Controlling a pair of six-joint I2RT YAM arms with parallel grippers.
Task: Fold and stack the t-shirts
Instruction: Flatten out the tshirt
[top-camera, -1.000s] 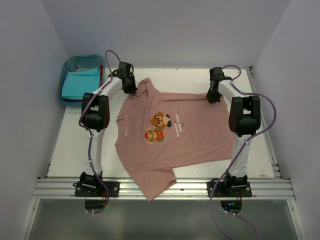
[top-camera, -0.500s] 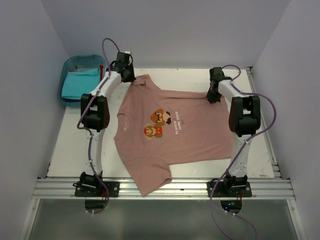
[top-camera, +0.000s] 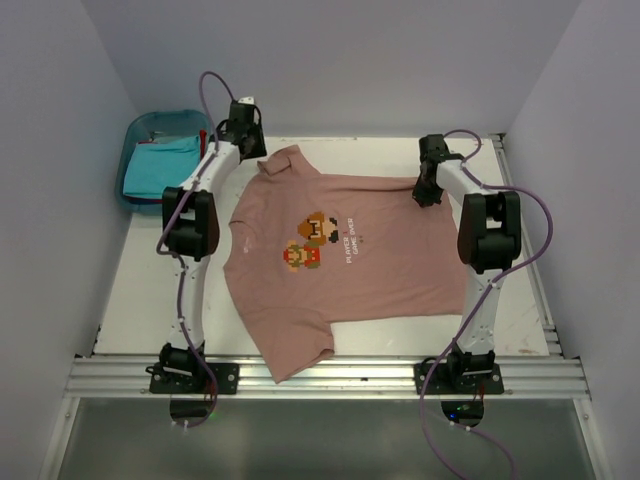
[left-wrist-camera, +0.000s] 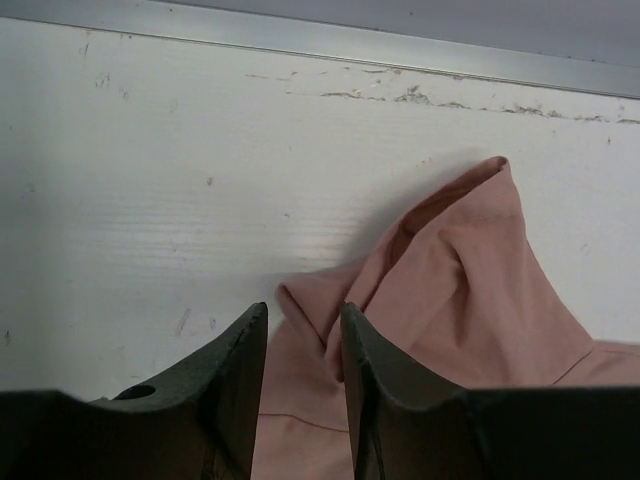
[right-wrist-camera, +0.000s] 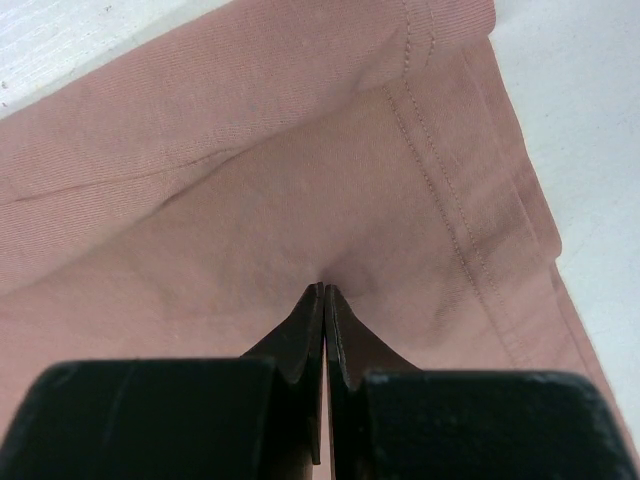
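The dusty pink t-shirt (top-camera: 350, 285) lies spread on the white table, print up, with one sleeve hanging over the near edge. My left gripper (top-camera: 250, 148) is at the far sleeve, jaws apart, with a bunched fold of the pink cloth (left-wrist-camera: 470, 290) between and under its fingertips (left-wrist-camera: 300, 310). My right gripper (top-camera: 426, 193) is shut on the shirt's far right corner; in the right wrist view (right-wrist-camera: 323, 290) its jaws pinch the cloth (right-wrist-camera: 250, 150) near the stitched hem. The turquoise t-shirt (top-camera: 160, 165) lies in the bin. A sliver of red (top-camera: 203, 138) shows at the bin's right rim.
The blue plastic bin (top-camera: 135, 135) stands at the far left off the table's corner. A metal rail (left-wrist-camera: 400, 50) borders the table's far edge just beyond my left gripper. White walls close in the sides. Bare table (top-camera: 140, 290) shows left of the shirt.
My left gripper has moved toward the far left, drawing the sleeve and the shirt's left side with it; the near sleeve slid left. The right gripper has stayed put.
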